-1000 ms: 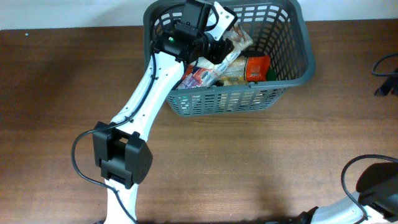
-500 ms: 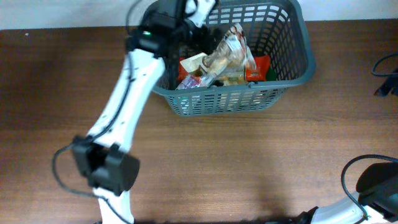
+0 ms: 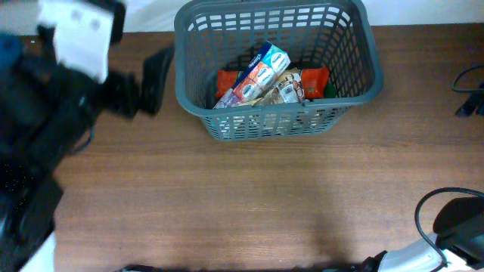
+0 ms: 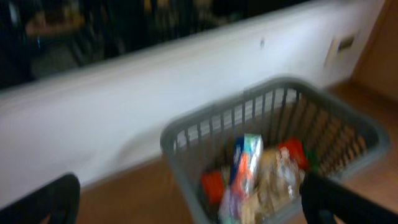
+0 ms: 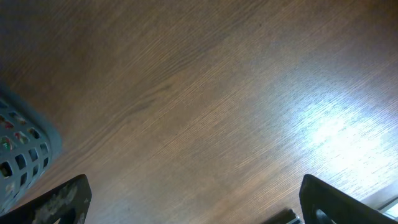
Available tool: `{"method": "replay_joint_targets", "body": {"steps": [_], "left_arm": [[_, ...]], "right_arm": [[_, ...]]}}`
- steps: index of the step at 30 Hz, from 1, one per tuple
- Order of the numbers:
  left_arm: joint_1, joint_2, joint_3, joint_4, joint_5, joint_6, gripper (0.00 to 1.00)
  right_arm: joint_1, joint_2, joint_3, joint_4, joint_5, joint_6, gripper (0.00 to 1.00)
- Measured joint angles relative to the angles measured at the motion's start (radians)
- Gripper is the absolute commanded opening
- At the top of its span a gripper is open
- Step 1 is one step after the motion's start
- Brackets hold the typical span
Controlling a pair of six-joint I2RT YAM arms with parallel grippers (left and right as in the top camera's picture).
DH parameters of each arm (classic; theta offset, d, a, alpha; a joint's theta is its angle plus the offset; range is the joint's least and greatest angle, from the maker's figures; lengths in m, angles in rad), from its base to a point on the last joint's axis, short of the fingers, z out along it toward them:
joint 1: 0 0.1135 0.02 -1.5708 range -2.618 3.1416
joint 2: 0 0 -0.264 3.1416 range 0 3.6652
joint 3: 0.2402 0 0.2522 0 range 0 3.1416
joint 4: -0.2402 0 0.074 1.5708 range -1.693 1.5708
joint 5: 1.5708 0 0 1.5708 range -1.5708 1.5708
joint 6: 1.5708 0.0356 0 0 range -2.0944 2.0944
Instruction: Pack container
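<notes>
1. My left gripper (image 4: 186,193) hangs off the left side of the container (image 3: 274,125), fingers spread wide with nothing between them.
2. The container stands at the far side of the table (image 3: 265,204). It holds a blue-and-white packet (image 3: 261,66), a red packet (image 3: 314,79) and other packets.
3. My right gripper (image 5: 194,200) is also spread and empty, over bare wood.
4. I judge the packing is finished, with no items left on the table. Next I draw my left arm back away from the container.

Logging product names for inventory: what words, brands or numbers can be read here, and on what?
No text is legible.
Blue and white packet in the container: printed, but too small and blurred to read.
Red packet beside it: any print unreadable too.
</notes>
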Motion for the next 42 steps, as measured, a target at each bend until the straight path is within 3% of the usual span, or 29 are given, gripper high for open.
{"method": "replay_joint_targets", "body": {"steps": [14, 25, 32, 42], "left_arm": [[0.005, -0.132, -0.019, -0.481, -0.05, -0.009, 0.99], [0.005, -0.434, -0.169, -0.49, -0.103, -0.065, 0.99], [0.005, -0.716, -0.352, -0.49, -0.106, -0.195, 0.99], [0.005, -0.827, -0.388, -0.494, -0.051, -0.273, 0.99]], "right_arm": [[0.0, 0.0, 0.0, 0.0, 0.0, 0.0, 0.99], [0.0, 0.0, 0.0, 0.0, 0.0, 0.0, 0.99], [0.0, 0.0, 0.0, 0.0, 0.0, 0.0, 0.99], [0.0, 0.0, 0.0, 0.0, 0.0, 0.0, 0.99]]}}
